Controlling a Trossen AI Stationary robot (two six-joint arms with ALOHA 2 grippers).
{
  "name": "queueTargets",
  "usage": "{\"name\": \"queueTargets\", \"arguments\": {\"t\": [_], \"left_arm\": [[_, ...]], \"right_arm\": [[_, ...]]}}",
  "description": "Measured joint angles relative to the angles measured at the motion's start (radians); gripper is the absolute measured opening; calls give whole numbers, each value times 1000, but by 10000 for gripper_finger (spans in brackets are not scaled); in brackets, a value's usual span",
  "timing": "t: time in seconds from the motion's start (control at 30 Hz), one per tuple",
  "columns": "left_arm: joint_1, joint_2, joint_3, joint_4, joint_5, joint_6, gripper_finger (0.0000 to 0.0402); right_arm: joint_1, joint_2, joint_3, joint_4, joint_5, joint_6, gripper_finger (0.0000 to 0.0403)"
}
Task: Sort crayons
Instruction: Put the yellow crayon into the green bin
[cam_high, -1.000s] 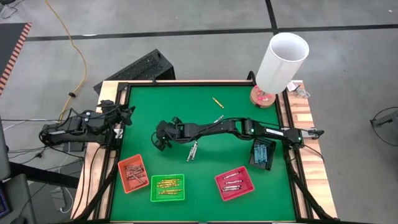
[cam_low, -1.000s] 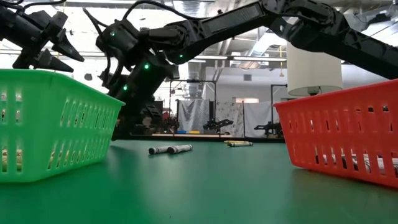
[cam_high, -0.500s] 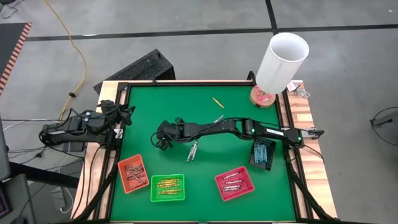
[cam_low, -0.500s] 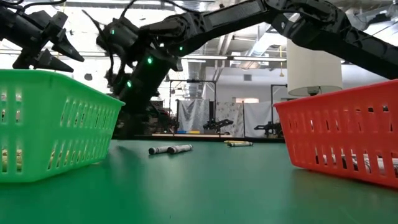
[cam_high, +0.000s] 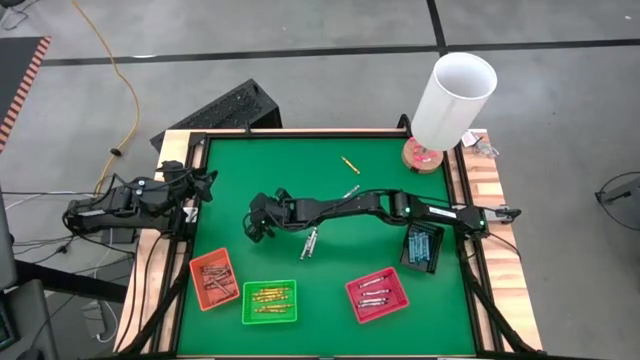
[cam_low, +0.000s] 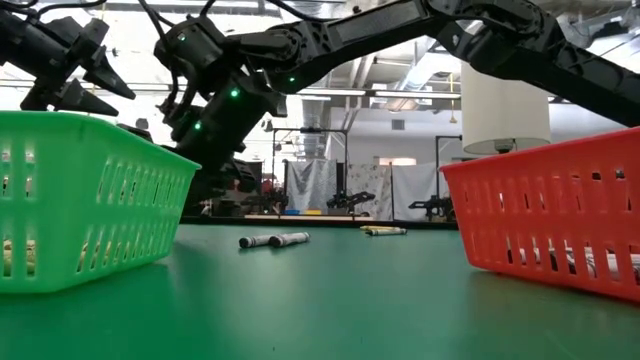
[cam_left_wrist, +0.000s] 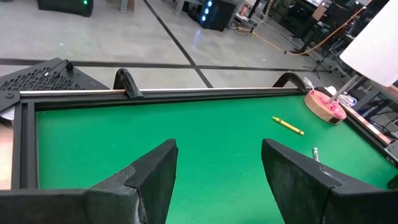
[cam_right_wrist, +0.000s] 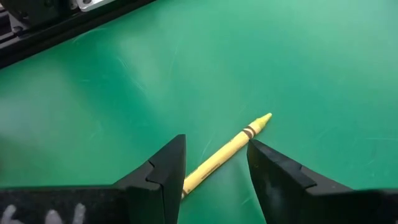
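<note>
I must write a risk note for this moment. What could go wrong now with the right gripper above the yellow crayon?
1. The right gripper stands open over the yellow crayon, which lies slanted between the fingers; closing may roll it away.
2. The silver crayons lie close under the right arm; a sweep could scatter them.

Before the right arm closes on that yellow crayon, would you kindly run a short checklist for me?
1. Right gripper open: ok.
2. Yellow crayon lying between its fingers: ok.
3. Fingers low enough to touch the crayon: cannot tell.
4. Left gripper parked open at the table's left edge, clear of the work: ok.
5. Green tray, already holding yellow crayons, unobstructed: ok.
6. Grey crayons beside the right arm untouched: ok.
</note>
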Motion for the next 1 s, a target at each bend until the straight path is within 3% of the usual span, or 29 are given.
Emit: {"name": "queueTargets", "arguments": {"t": [0.5, 1.0], "left_arm": [[0, 0, 0, 0, -3, 0, 223], [0, 0, 0, 0, -2, 0, 223]], "right_arm": [[-11, 43, 1, 41, 4, -18, 189], [-5, 43, 3, -65, 7, 0, 186]]}}
